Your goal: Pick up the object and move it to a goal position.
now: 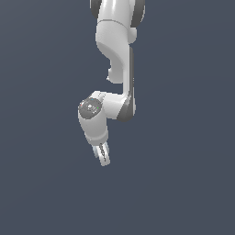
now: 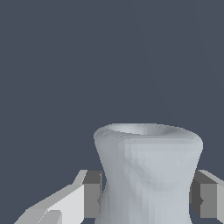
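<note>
Wrist view shows the small pale grey-white spool-shaped object (image 2: 146, 175), a short cylinder with a pinched waist and flared rim, sitting between the two white, grey-padded fingers (image 2: 89, 194) of the gripper (image 2: 146, 197), one pad against each side of its waist; the jaws look pinched on it, with no gap that I can make out. Its long axis runs across the line of the fingers, one flared end pointing out sideways from between them (the other end is cut off by the picture's edge). In the exterior view the white jointed robot arm (image 1: 114, 55) hangs down over a plain dark blue-grey ground, its gripper (image 1: 103, 156) tilted towards that view's right, and the spool itself is too small to pick out there. I judge the grasp made and the piece probably lifted, though the pictures give no shadow or contact to confirm it. No goal marker is visible, so how much carrying remains cannot be told.
</note>
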